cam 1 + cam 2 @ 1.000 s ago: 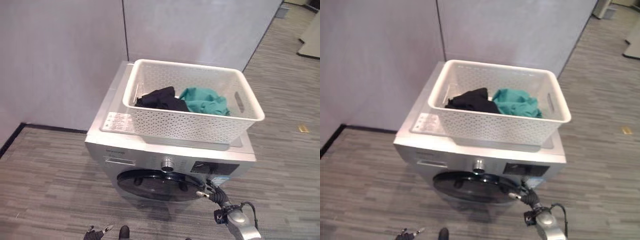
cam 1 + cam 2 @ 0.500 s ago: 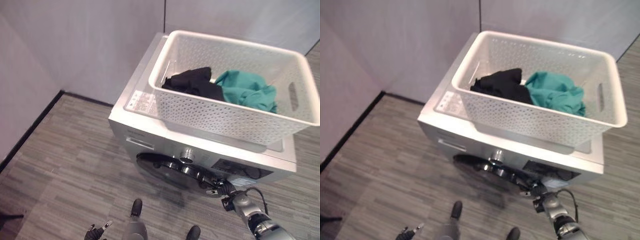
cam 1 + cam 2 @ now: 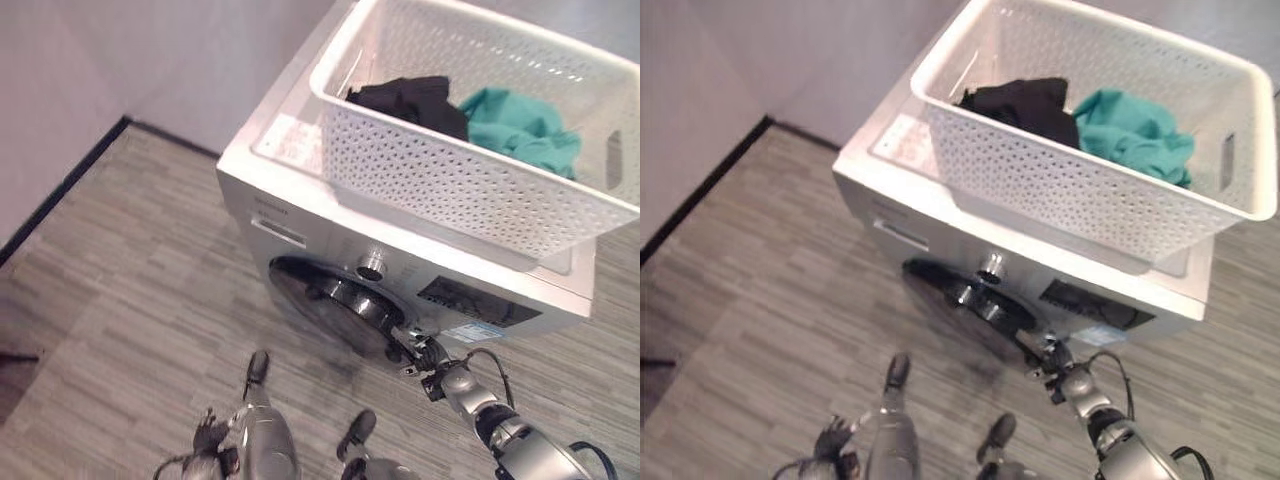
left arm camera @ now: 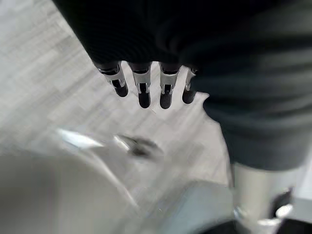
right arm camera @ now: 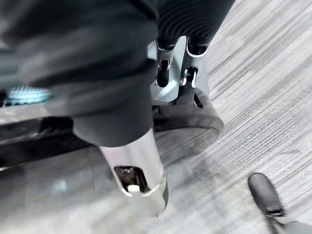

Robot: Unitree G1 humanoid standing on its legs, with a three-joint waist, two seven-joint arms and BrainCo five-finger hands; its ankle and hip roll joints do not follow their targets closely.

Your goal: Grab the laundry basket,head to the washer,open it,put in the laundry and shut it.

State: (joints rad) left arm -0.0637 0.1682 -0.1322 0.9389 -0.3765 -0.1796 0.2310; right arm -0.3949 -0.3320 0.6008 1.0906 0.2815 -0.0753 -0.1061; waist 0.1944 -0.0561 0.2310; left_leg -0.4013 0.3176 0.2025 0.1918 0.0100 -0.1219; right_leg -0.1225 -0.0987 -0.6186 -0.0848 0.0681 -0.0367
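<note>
Now | right hand (image 3: 415, 352) fingers (image 5: 164, 73) hooked on washer door (image 3: 340, 304) | basket (image 3: 480, 130) atop washer (image 3: 320, 215)

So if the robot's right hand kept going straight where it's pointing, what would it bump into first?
Most likely the washer door. The right hand reaches toward the door's right edge on the front of the washer, with its fingers at the dark rim. Depth is hard to judge, so it may already be touching.

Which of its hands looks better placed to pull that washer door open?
The right hand: it is already at the edge of the washer's door, fingers reaching it. The left hand hangs low over the floor, away from the washer.
</note>
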